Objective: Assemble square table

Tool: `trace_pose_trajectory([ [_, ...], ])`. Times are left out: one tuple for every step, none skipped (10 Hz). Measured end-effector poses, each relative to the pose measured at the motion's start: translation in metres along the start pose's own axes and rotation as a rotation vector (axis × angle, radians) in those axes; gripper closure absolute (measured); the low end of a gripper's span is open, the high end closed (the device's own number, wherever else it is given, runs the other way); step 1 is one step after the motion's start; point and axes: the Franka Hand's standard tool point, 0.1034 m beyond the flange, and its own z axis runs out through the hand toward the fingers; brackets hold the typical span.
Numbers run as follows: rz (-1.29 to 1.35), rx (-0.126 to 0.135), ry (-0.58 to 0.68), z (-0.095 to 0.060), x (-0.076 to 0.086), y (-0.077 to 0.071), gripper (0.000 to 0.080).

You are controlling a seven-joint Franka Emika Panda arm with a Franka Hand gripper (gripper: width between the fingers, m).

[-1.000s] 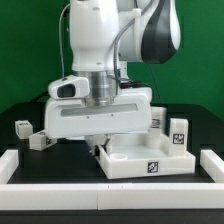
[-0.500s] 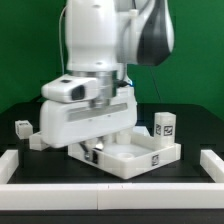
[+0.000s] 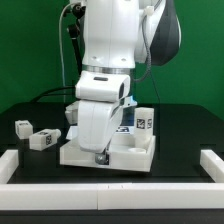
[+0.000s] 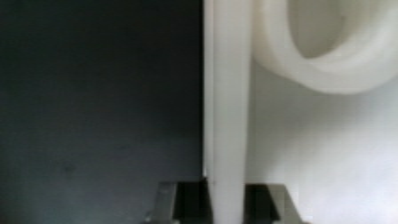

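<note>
The square table top lies rim-up on the dark table, low in the middle of the exterior view. My gripper is shut on its near rim wall. In the wrist view that wall runs as a thin white strip between the two dark fingers, with my gripper closed on it. A round leg socket shows inside the top. One tagged leg stands upright at the top's far right corner. Two loose legs lie at the exterior view's left.
A long low white rail runs along the front, with raised ends at both sides. The arm's bulky white body hides the middle of the scene behind the top.
The wrist has turned, dragging and rotating the table top with it. The upright leg moved along with the top. The grip stayed shut.
</note>
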Motion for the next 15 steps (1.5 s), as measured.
trace_pose_trajectory([
  [-0.038, -0.003, -0.008, -0.002, 0.005, 0.002, 0.0740],
  [-0.067, -0.021, 0.003, -0.011, 0.033, 0.014, 0.0740],
  [-0.107, -0.053, 0.026, -0.019, 0.056, 0.025, 0.0740],
  [-0.122, -0.072, 0.038, -0.018, 0.063, 0.028, 0.0740],
  [-0.110, -0.064, 0.035, -0.016, 0.058, 0.026, 0.0740],
  [-0.105, -0.064, 0.034, -0.016, 0.057, 0.026, 0.0740],
  [-0.105, -0.063, 0.034, -0.016, 0.057, 0.026, 0.0740],
  [-0.104, -0.063, 0.034, -0.016, 0.057, 0.026, 0.0740],
  [-0.108, -0.071, 0.036, -0.016, 0.059, 0.026, 0.0740],
  [-0.114, -0.081, 0.042, -0.017, 0.064, 0.027, 0.0740],
  [-0.120, -0.088, 0.052, -0.020, 0.075, 0.030, 0.0740],
  [-0.127, -0.095, 0.062, -0.023, 0.087, 0.034, 0.0740],
  [-0.132, -0.101, 0.071, -0.025, 0.097, 0.041, 0.0740],
  [-0.134, -0.111, 0.078, -0.024, 0.103, 0.050, 0.0740],
  [-0.130, -0.118, 0.084, -0.021, 0.111, 0.057, 0.0740],
])
